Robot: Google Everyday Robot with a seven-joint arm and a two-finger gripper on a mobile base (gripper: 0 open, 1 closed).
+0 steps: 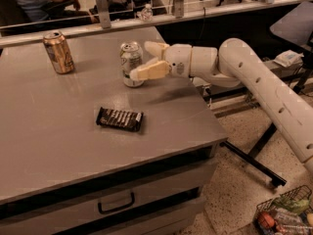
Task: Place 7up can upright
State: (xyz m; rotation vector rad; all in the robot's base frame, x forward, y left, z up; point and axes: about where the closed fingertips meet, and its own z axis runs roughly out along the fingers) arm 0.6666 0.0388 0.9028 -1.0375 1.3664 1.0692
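The 7up can (130, 62), pale silver with faint green markings, stands upright on the grey table (58, 146) near its far right part. My gripper (142, 60) is just to the right of the can, with the white arm reaching in from the right. Its fingers are spread apart: the far finger (155, 48) is behind the can's right side and the near finger (149, 71) reaches in front of the can's lower right. The gripper is open and does not clamp the can.
A gold can (58, 52) stands at the table's back left. A dark snack bar (120, 119) lies in the middle. A rail with a small bottle (145, 12) runs along the far edge. A wire basket (286, 214) sits on the floor at right.
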